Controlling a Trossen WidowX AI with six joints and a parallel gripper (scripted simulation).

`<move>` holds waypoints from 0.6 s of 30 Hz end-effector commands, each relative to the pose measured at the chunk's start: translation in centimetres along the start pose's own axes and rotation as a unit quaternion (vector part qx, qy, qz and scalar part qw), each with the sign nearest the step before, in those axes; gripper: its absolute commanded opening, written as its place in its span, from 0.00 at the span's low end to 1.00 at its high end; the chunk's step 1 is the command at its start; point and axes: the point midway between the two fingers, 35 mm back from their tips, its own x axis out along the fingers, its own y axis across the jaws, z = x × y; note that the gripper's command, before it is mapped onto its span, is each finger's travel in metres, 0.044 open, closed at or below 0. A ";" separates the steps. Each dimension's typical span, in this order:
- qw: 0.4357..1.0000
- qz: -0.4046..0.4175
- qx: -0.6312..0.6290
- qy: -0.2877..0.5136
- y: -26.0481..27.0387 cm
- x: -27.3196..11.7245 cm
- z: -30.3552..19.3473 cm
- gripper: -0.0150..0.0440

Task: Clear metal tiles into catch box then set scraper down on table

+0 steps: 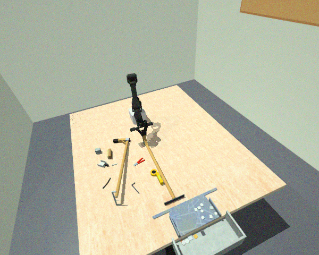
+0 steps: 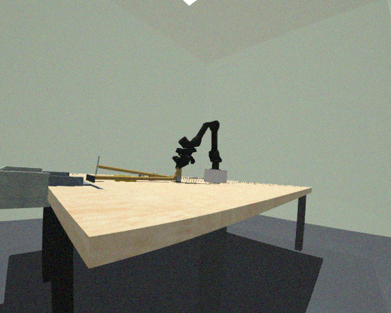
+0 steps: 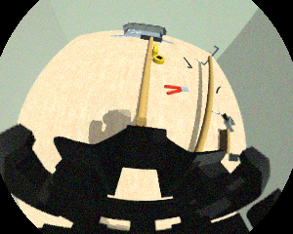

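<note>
Scraper (image 1: 157, 163) (image 2: 135, 177) (image 3: 145, 88) lies across the table, its handle's near end clamped in the claw (image 1: 144, 135) (image 2: 178, 167) (image 3: 142, 131). Tiles (image 1: 201, 211) dot the bench plate (image 1: 185, 219).

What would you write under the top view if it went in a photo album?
The gripper grips the long scraper, pale tiles waiting on the bench plate.

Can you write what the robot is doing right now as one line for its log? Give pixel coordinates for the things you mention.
gripper (image 1: 144, 135) (image 2: 178, 166): shut on scraper (image 1: 159, 169) (image 2: 135, 177) (image 3: 146, 83) | blade (image 1: 174, 200): short of plate (image 1: 185, 217) | tiles (image 1: 201, 211): on plate
</note>
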 end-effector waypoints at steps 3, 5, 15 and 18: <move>1.000 0.001 0.000 0.000 0.1 -0.1 0.1 0.25; 1.000 0.001 0.000 0.000 0.3 -0.1 0.1 0.25; 1.000 0.001 0.000 0.002 1.7 -0.1 0.1 0.25; 1.000 0.002 0.000 0.003 2.1 -0.1 0.1 0.25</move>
